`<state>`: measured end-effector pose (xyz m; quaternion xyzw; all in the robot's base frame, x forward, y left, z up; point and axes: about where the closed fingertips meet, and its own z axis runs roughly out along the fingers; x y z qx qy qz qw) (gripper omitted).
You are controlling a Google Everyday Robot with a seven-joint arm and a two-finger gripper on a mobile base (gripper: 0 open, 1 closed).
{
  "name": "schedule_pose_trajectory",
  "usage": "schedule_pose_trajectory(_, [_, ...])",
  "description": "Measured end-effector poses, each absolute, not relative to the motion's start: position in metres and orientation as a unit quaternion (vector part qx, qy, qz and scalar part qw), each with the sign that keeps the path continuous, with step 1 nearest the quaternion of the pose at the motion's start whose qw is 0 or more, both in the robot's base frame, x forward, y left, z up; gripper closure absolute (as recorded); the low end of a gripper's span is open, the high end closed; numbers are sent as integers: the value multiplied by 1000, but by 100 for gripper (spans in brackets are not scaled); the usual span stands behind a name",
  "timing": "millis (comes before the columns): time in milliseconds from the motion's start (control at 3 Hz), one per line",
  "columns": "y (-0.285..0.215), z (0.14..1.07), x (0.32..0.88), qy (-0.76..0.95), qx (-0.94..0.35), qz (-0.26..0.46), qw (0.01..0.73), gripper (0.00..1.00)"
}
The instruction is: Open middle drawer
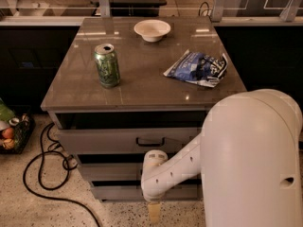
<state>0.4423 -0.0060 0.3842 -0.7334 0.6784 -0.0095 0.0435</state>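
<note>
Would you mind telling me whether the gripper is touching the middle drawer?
Apart. The camera view shows the gripper hanging low against the floor, below the lowest drawer, well under the middle drawer.

3 drawers [106, 172]; 1 ea. can [107, 65], bowl [152, 30], bag [198, 68]; hand [154, 212] by floor
</note>
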Motion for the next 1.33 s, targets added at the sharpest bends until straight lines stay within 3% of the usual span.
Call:
schedule_pose_trajectory(667, [0, 371, 441, 668, -743, 5, 25, 0])
schedule_pose_trajectory(1000, [8, 368, 441, 666, -745, 12, 30, 16])
schedule_pose_trajectory(1333, [8, 368, 441, 666, -745, 12, 30, 39])
